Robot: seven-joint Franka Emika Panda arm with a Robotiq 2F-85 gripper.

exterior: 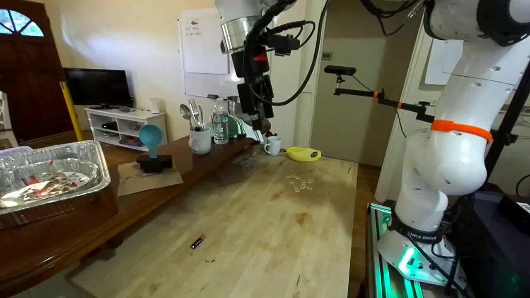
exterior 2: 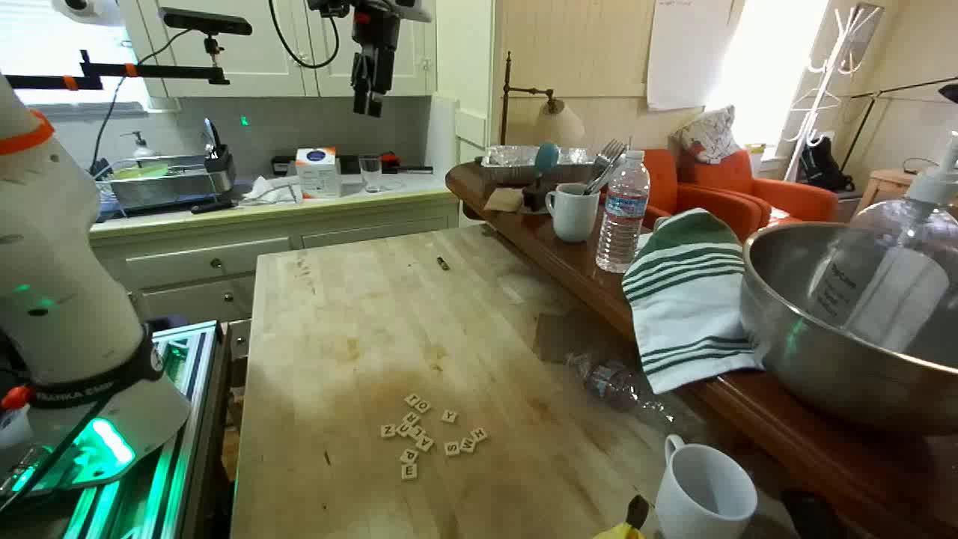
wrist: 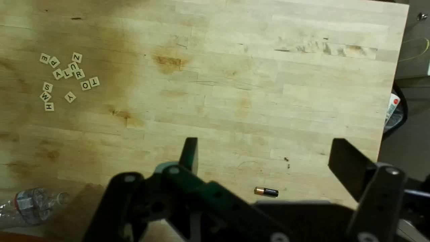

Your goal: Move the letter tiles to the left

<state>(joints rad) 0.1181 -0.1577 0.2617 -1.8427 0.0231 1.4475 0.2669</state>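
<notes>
The letter tiles are tiny flat pale squares with dark letters, loosely clustered on the light wood table. They show in both exterior views, as at the tile (exterior: 297, 189) and the tile E (exterior 2: 409, 471). In the wrist view they lie at the upper left, around the tile A (wrist: 57, 74). Some touch each other; the tile Y (wrist: 70, 97) lies apart. My gripper (wrist: 263, 148) is open with nothing between its fingers. It hangs high above the table, well away from the tiles, as both exterior views show (exterior: 260, 120) (exterior 2: 368, 108).
A battery (wrist: 266, 192) lies on the table (exterior: 248, 248). A clear plastic bottle (wrist: 33, 205), a white mug (exterior 2: 703, 494) and a yellow object (exterior: 304, 154) are near the tiles. A raised dark wood ledge (exterior: 124, 215) runs along one side, bearing a metal bowl (exterior 2: 846, 359) and a water bottle (exterior 2: 623, 213).
</notes>
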